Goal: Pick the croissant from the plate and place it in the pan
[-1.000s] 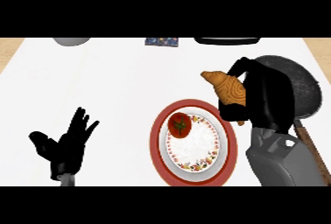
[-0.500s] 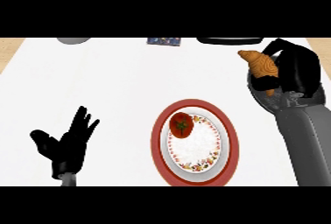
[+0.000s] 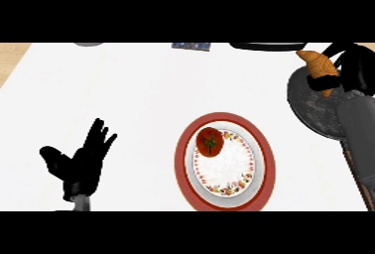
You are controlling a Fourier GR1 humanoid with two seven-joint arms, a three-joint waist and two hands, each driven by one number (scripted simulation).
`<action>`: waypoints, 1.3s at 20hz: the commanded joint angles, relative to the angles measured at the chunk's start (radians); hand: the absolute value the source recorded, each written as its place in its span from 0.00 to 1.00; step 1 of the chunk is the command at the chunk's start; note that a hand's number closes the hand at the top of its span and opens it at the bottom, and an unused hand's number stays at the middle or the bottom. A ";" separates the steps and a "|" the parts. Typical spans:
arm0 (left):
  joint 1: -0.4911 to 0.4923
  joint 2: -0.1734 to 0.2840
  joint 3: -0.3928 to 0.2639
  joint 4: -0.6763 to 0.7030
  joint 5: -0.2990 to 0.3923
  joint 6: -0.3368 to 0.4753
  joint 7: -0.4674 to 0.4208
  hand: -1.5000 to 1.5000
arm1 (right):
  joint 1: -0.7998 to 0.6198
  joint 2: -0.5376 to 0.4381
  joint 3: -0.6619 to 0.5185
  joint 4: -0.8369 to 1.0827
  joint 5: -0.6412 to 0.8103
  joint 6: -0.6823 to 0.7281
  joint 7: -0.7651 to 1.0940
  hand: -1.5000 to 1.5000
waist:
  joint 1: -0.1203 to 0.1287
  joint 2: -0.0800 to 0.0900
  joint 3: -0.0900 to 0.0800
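Since a moment ago, the right hand [image 3: 344,67] is carrying the croissant [image 3: 316,63] farther from the plate [image 3: 256,149], and the pan [image 3: 313,106] is coming into view beneath it. Its fingers are curling round the croissant, above the pan's far edge. A tomato [image 3: 210,142] is sitting on the plate. The left hand [image 3: 77,163] is resting spread at lower left.

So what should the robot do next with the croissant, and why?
Probably lower it a little and let go. The right hand holds the croissant at the far rim of the pan, so it may need to come slightly nearer first.
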 commanded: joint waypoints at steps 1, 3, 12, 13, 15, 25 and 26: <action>0.053 0.024 -0.005 -0.021 0.016 -0.037 0.020 0.50 | 0.000 -0.080 -0.008 0.175 0.118 -0.134 0.032 1.00 | 0.027 0.011 -0.004; -0.011 0.014 -0.014 0.006 -0.007 -0.012 0.038 0.50 | -0.037 -0.103 -0.031 0.294 0.044 0.037 -0.021 0.00 | 0.029 0.021 -0.002; -0.017 -0.012 -0.004 0.081 -0.005 -0.019 -0.016 0.50 | -0.125 -0.079 -0.156 0.441 -0.086 -0.065 -0.254 0.00 | 0.033 0.028 0.001; 0.002 -0.014 -0.012 0.051 -0.021 0.000 -0.016 0.50 | -0.111 -0.102 -0.193 0.434 -0.140 -0.024 -0.351 0.00 | 0.018 0.017 0.001; -0.011 -0.003 -0.004 0.020 -0.004 -0.006 0.019 0.50 | -0.147 -0.084 -0.270 0.420 -0.240 0.030 -0.404 0.00 | 0.017 0.015 0.003; 0.024 -0.009 0.014 0.049 0.000 -0.001 0.003 0.50 | -0.113 -0.210 -0.518 0.505 -0.537 0.396 -0.571 0.00 | -0.023 0.001 -0.002; 0.024 -0.012 0.007 0.032 -0.012 0.010 0.002 0.50 | -0.112 -0.198 -0.530 0.507 -0.557 0.422 -0.604 0.00 | -0.020 -0.001 -0.003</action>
